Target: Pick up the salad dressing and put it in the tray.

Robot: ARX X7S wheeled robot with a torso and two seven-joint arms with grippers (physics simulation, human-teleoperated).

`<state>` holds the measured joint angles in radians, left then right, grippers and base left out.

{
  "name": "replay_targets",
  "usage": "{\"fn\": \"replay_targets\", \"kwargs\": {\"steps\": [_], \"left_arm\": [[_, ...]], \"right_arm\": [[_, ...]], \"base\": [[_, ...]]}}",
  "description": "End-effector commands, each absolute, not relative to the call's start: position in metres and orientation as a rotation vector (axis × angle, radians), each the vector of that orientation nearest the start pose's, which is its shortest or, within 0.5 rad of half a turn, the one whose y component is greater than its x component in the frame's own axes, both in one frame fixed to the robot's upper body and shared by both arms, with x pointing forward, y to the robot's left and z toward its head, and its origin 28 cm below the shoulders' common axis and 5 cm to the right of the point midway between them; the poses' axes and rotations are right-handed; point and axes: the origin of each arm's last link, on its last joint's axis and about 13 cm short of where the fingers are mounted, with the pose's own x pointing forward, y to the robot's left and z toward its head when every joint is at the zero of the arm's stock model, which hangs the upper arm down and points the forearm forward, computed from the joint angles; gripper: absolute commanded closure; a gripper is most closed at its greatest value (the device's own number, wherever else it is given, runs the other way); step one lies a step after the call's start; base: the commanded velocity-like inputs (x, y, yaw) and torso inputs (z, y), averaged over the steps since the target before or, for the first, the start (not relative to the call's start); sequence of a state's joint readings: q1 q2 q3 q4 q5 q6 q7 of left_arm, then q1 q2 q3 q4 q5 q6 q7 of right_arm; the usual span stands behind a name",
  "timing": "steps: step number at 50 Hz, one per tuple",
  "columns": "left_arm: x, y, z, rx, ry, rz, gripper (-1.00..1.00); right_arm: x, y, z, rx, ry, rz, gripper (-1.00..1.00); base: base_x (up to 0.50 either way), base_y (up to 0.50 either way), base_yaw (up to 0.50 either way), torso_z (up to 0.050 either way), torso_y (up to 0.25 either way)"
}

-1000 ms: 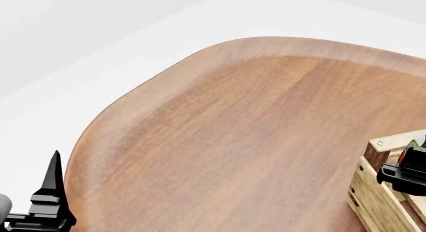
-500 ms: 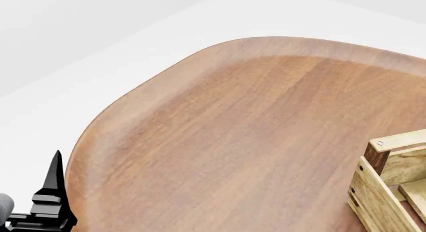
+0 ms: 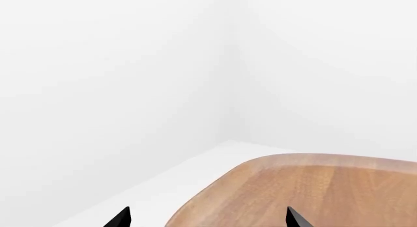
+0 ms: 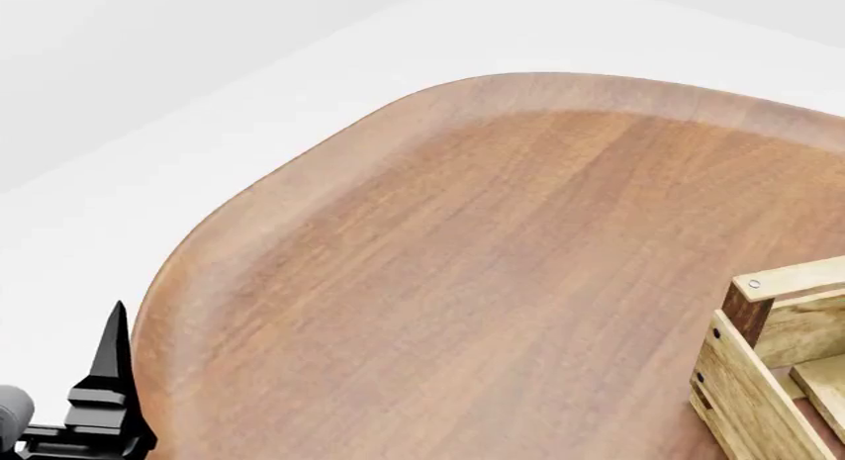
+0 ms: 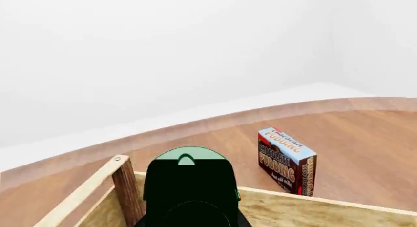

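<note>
- Carrying stage: the salad dressing (image 5: 189,185) fills the right wrist view close to the lens, green cap toward the camera, above the near corner of the tray (image 5: 97,193).
- Right fingers only just show at the bottom of that view, at both sides of the bottle. It sits where a held item would, so I judge it is gripped, but the closure itself cannot be confirmed.
- Head view shows no right arm and no bottle, only the tray's corner (image 4: 779,351) at the edge of the counter (image 4: 502,262).
- Tray corner post and light-wood slats show in both views; the part of its inside that is visible looks bare, most of it is out of frame.
- Left gripper (image 3: 205,218): two black finger tips spread well apart, nothing between them, parked off the counter's edge. In the head view one pointed finger (image 4: 113,361) stands upright, far from the tray.
- A brown-and-blue pudding box (image 5: 286,161) stands upright on the counter beyond the tray's far wall, apart from it.
- Step in hand, judged: transport done or nearly done, bottle over the tray, release not yet made.
- Next move calls for: lowering the bottle inside the walls, clear of the corner post, then opening the right fingers.
- Risk: a drop from height could tip the bottle or clip the rail.
</note>
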<state>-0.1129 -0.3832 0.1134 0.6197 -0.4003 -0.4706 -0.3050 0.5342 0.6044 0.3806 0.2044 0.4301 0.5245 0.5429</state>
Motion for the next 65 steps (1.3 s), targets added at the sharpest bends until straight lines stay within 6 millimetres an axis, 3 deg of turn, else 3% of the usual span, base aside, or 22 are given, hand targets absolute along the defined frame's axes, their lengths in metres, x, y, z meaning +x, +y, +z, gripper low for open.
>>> {"fn": "replay_targets", "kwargs": {"steps": [1, 4, 19, 36, 63, 64, 65], "left_arm": [[0.208, 0.230, 0.131, 0.025, -0.182, -0.029, -1.00], [0.208, 0.229, 0.131, 0.026, -0.182, -0.030, -1.00], [0.207, 0.230, 0.131, 0.025, -0.183, -0.028, -1.00], [0.208, 0.229, 0.131, 0.029, -0.184, -0.030, -1.00], [0.208, 0.228, 0.131, 0.038, -0.183, -0.031, -1.00], [0.208, 0.228, 0.131, 0.038, -0.183, -0.031, -1.00], [0.208, 0.228, 0.130, 0.037, -0.182, -0.031, -1.00]], "right_arm": [[0.279, -0.339, 0.126, 0.083, 0.102, -1.062, 1.00], [0.282, -0.340, 0.110, 0.092, 0.134, -1.058, 1.00], [0.287, -0.346, 0.074, 0.119, 0.193, -1.049, 1.00], [0.285, -0.345, 0.048, 0.101, 0.218, -1.036, 1.00], [0.277, -0.338, 0.032, 0.103, 0.247, -1.036, 1.00], [0.276, -0.338, 0.030, 0.100, 0.247, -1.032, -1.00], [0.276, -0.337, 0.030, 0.095, 0.245, -1.027, -1.00]], "base": [[0.00, 0.00, 0.00, 0.000, 0.000], [0.00, 0.00, 0.00, 0.000, 0.000], [0.00, 0.00, 0.00, 0.001, 0.001], [0.00, 0.00, 0.00, 0.000, 0.000], [0.00, 0.00, 0.00, 0.000, 0.000], [0.00, 0.00, 0.00, 0.000, 0.000], [0.00, 0.00, 0.00, 0.000, 0.000]]}}
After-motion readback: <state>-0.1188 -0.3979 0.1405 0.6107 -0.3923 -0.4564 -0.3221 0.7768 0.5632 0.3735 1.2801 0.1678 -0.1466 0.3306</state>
